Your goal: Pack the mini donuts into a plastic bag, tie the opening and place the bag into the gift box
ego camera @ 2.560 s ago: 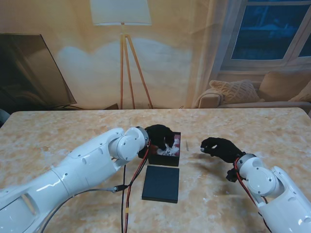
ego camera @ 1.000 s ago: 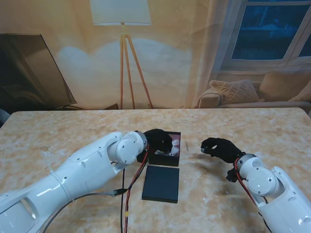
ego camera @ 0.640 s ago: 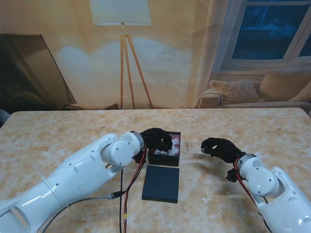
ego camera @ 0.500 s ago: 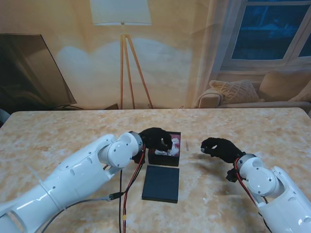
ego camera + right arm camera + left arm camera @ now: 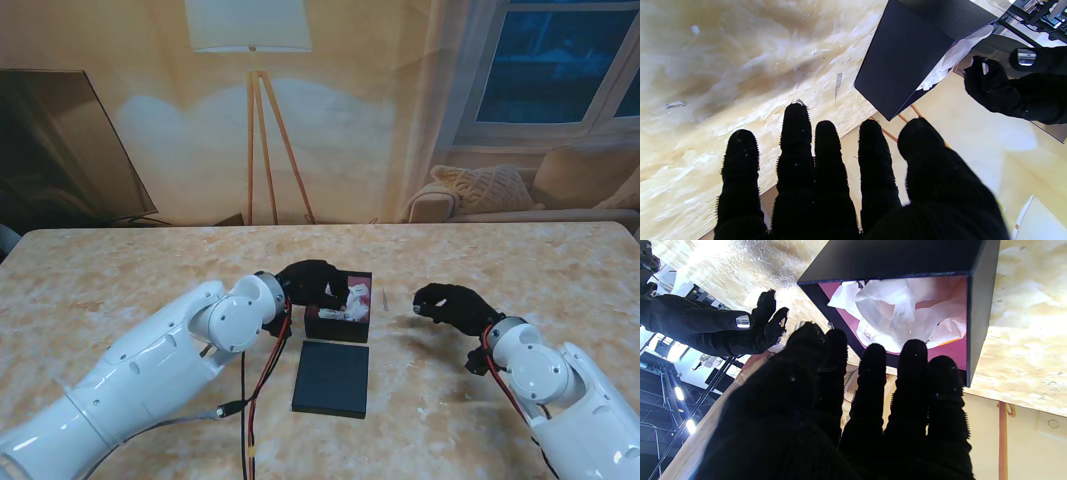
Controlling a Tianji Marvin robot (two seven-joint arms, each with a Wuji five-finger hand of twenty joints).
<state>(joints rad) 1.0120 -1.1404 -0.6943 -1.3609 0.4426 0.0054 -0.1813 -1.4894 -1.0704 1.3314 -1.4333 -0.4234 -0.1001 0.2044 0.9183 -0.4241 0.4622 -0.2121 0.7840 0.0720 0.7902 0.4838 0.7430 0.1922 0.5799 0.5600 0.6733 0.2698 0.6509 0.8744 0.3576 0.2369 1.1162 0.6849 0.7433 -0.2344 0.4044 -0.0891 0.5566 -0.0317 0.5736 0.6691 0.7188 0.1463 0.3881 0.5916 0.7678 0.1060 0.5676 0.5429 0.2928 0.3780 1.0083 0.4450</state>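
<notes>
From the stand, the gift box (image 5: 339, 310) sits near the middle of the table (image 5: 120, 280), a small square black box with a dark pink lining, and the plastic bag (image 5: 346, 306) lies crumpled inside it, white and glossy. Just nearer to me lies the flat black lid (image 5: 332, 378), matte and rectangular. The left hand (image 5: 312, 284), in a black knit glove, hovers at the box's left rim, holding nothing, fingers loosely spread. The right hand (image 5: 452, 304) hangs over the table well right of the box, fingers curled, nothing in it. The tabletop is beige marbled stone. Behind stand a floor lamp (image 5: 250, 60) on a wooden tripod, a sofa (image 5: 520, 195) with cushions, and a dark window (image 5: 560, 60).

The left wrist view shows the left hand (image 5: 846, 413) with its fingers straight and apart, empty, reaching toward the open gift box (image 5: 980, 290); the bag (image 5: 903, 313) fills it, translucent and wrinkled, with something pale orange dimly showing through.

The right wrist view shows the right hand (image 5: 826, 186) with fingers extended and slightly apart, empty, above the veined table (image 5: 723, 60), the box's (image 5: 903, 56) smooth dark wall beyond.
</notes>
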